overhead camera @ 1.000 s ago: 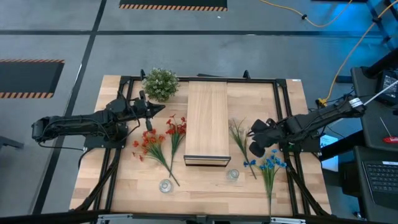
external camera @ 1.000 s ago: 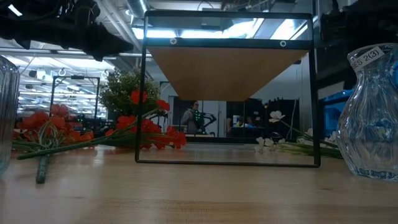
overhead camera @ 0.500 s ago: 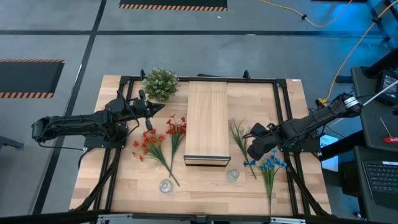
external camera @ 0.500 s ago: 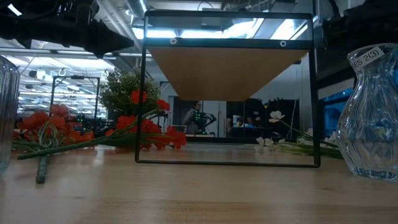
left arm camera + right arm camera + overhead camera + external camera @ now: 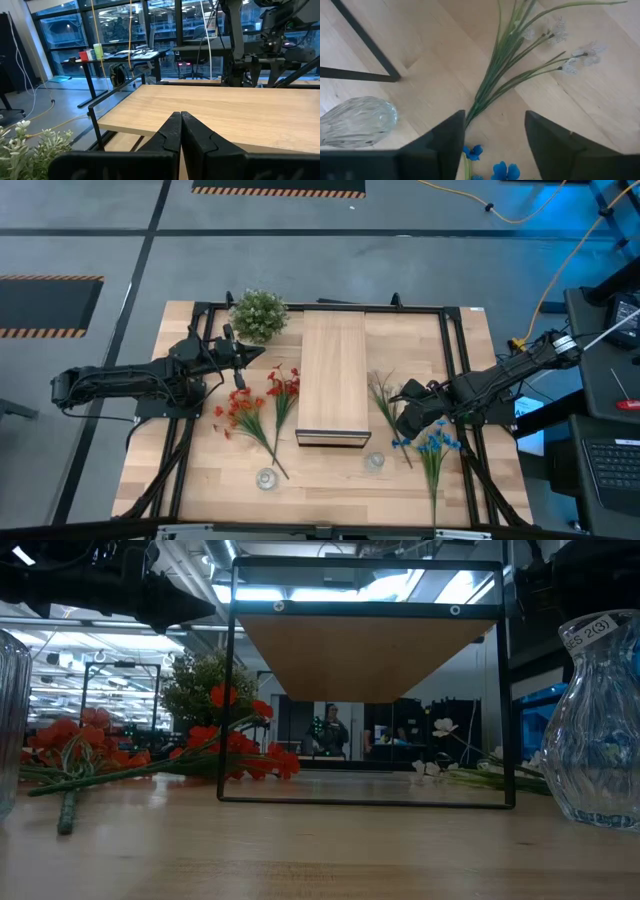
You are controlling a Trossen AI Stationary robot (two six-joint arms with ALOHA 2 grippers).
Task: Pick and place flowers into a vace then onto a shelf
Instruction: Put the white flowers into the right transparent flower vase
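Note:
White flowers [image 5: 384, 402] lie flat on the tabletop right of the shelf [image 5: 333, 377], with blue flowers [image 5: 433, 446] nearer the front edge. My right gripper [image 5: 404, 420] hovers open over the white spray's stem end [image 5: 479, 106], one finger on either side and touching nothing. Red-orange flowers [image 5: 250, 408] lie left of the shelf. Two clear glass vases [image 5: 266, 478] [image 5: 375, 461] stand near the front edge. My left gripper [image 5: 252, 357] is shut and empty, held up between the bushy plant and the shelf.
A round bushy plant [image 5: 258, 313] stands at the far left of the shelf. The shelf's black frame [image 5: 366, 46] and one vase [image 5: 358, 122] are close to my right gripper. Bare tabletop lies between the two vases at the front.
My right gripper has moved slightly toward the near edge, over the stem end of the white flowers, and its fingers have opened. The flowers have stayed where they lay.

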